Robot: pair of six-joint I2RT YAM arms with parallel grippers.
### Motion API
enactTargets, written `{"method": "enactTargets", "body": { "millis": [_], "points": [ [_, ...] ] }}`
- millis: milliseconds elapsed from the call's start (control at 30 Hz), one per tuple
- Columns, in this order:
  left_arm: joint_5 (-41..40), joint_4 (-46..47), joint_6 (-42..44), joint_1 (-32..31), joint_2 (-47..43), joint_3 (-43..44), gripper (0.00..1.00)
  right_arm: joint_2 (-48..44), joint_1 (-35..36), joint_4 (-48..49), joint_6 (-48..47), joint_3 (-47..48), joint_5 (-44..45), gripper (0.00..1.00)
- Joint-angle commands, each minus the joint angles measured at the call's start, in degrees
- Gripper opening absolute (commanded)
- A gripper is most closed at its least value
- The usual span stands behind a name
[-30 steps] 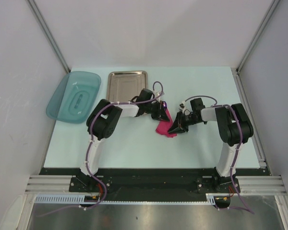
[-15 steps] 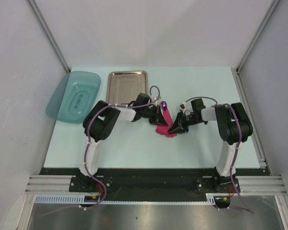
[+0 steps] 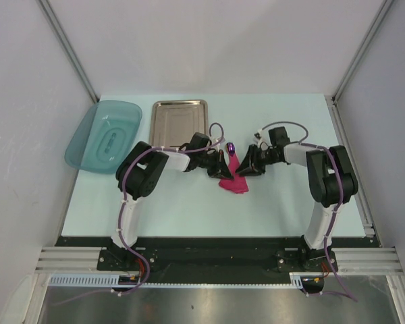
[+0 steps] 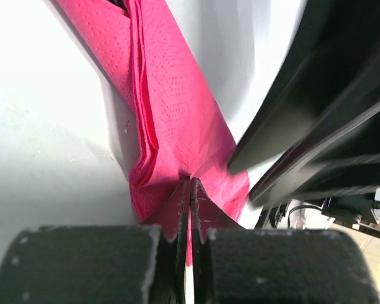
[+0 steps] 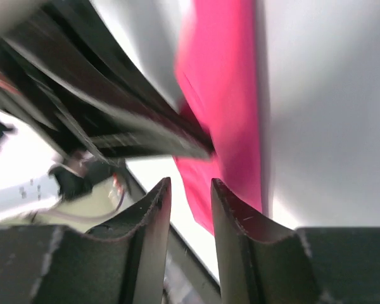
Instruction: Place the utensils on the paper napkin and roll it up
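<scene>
The magenta paper napkin (image 3: 233, 178) lies mid-table as a narrow folded bundle. A purple tip of the fork (image 3: 230, 146) sticks out at its far end; the spoon is hidden. My left gripper (image 3: 221, 164) is at the bundle's left side, shut on a napkin edge (image 4: 171, 126), the jaws pressed together with paper between them (image 4: 190, 185). My right gripper (image 3: 247, 163) is at the bundle's right side, slightly open and empty (image 5: 190, 185), with the napkin (image 5: 231, 95) just ahead of its tips. The two grippers face each other closely.
A steel tray (image 3: 180, 121) sits at the back, left of the grippers. A teal translucent dish (image 3: 104, 136) lies at the far left, overhanging the table edge. Grey walls stand on both sides.
My right gripper has moved away from me along the napkin's right side. My left gripper shifted slightly nearer. The fork's purple tip has stayed in view at the far end.
</scene>
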Motion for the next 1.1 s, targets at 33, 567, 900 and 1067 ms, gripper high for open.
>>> {"method": "enactTargets", "body": {
  "millis": [33,567,900,1067],
  "points": [
    [-4.12,-4.00,3.73,0.41,0.83,0.34,0.00,-2.03,-1.33,-1.28,-3.62,11.94,10.65,0.39],
    [-4.12,-3.39,3.03,0.32,1.00,0.61,0.00,-5.79,-0.45,1.24,-1.36,5.50,9.01,0.28],
    [-5.62,-2.95,2.50,0.32,0.30,1.05,0.00,-7.57,4.47,2.84,-2.40,-3.93,10.93,0.25],
    [-6.58,-4.35,3.38,0.32,-1.19,1.23,0.01,-4.23,4.56,3.36,-2.84,-5.00,12.43,0.25]
  ]
}}
